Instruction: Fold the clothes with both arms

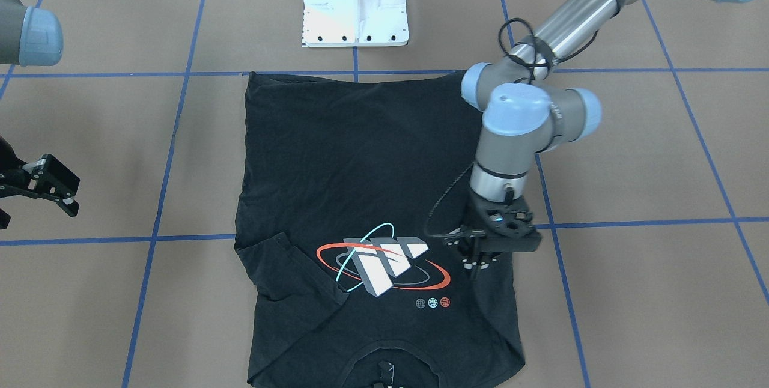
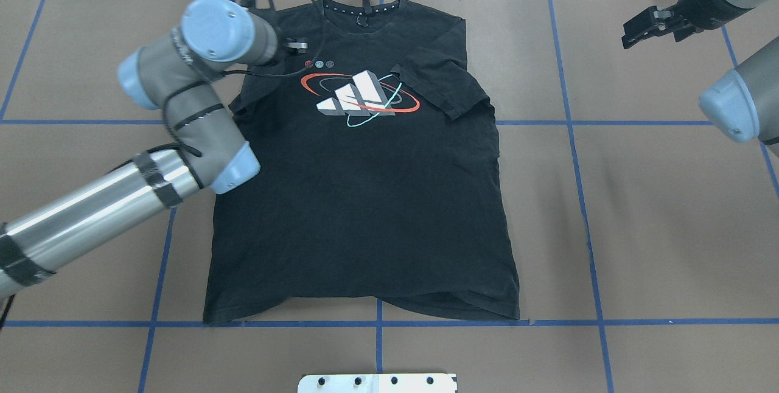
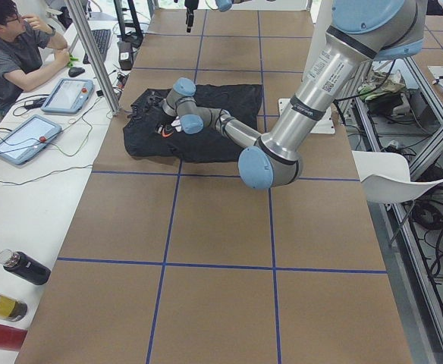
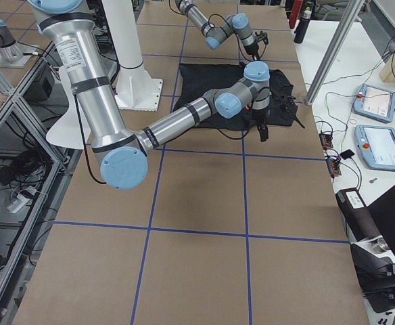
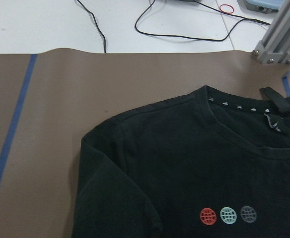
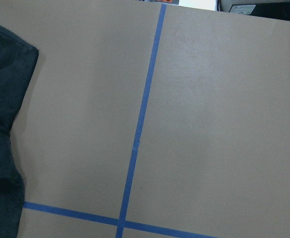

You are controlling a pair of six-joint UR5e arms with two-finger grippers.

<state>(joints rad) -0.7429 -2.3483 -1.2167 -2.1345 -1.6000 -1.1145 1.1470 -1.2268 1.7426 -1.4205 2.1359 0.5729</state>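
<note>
The black T-shirt (image 1: 360, 166) lies flat and face up on the brown table, collar at the far edge from the robot, and it also shows in the overhead view (image 2: 365, 198). Its print of orange and teal rings (image 2: 365, 98) faces up. The sleeve (image 2: 441, 79) on the robot's right lies folded inward. My left gripper (image 1: 476, 262) hovers over the shirt beside the print, fingers close together and holding the other sleeve. The left wrist view shows the collar and shoulder (image 5: 194, 163). My right gripper (image 2: 646, 27) is open and empty, off the shirt to the right; its wrist view shows the shirt's edge (image 6: 1, 99).
A white mounting block (image 1: 355, 9) stands at the robot's side of the table. Blue tape lines (image 2: 572, 122) grid the table. An operator (image 3: 17, 45), tablets (image 3: 24, 140) and bottles (image 3: 24, 267) are at a side bench. An aluminium post (image 5: 284, 29) stands behind the collar.
</note>
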